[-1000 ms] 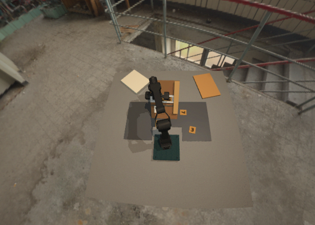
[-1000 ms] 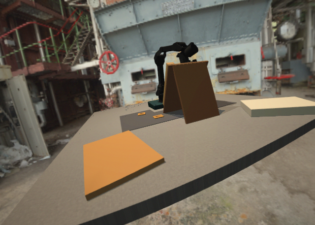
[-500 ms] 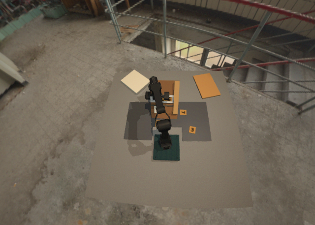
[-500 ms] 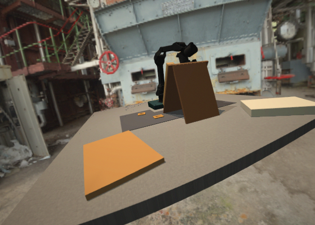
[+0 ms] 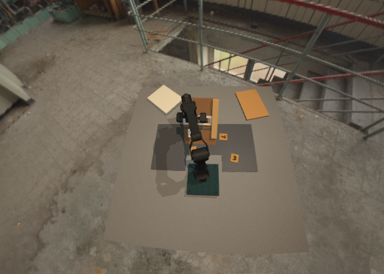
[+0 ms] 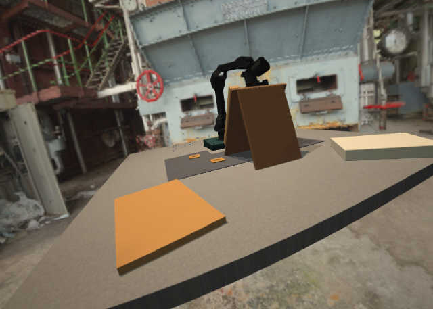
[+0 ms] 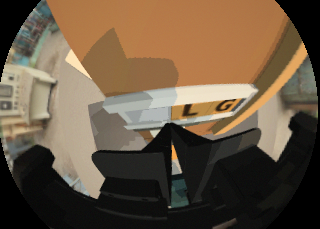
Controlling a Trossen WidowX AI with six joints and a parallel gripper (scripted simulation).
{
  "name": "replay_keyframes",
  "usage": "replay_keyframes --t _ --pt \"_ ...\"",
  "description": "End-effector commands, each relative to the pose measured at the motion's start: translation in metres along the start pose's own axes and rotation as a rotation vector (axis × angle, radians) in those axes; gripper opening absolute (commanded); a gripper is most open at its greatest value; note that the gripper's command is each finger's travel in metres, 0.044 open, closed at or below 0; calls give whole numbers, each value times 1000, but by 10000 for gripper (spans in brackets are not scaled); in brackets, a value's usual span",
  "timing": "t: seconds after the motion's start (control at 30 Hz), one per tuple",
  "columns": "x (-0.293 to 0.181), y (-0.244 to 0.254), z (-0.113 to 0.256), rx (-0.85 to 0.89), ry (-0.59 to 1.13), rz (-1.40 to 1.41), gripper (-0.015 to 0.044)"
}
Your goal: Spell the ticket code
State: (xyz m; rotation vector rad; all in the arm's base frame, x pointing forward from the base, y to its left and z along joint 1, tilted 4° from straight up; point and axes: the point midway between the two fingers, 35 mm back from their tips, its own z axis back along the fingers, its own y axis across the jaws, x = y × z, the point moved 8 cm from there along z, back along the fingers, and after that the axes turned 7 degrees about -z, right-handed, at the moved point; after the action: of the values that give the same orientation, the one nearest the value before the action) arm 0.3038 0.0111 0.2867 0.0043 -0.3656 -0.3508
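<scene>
The brown board stands tilted and bears the white rail. In the wrist view, tile L and tile G sit side by side in the rail's right part, L left of G. The rail's left part is empty. My gripper is shut and empty, its tips at the rail's lower edge just left of L. Tile 7 and tile 3 lie right of the board. Another orange tile is partly hidden by the arm. The ticket's print is not readable.
A cream block lies behind and left of the board. An orange slab lies at the back right. A light-orange strip stands along the board's right side. The dark mat bears the loose tiles.
</scene>
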Motion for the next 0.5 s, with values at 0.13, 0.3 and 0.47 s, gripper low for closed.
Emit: replay_keyframes --t 0.13,0.3,0.47 --pt "-7 -1 8 -4 2 -3 0" --pt "-6 -1 8 0 -3 0 26" --pt "-21 -9 30 10 -118 5 157"
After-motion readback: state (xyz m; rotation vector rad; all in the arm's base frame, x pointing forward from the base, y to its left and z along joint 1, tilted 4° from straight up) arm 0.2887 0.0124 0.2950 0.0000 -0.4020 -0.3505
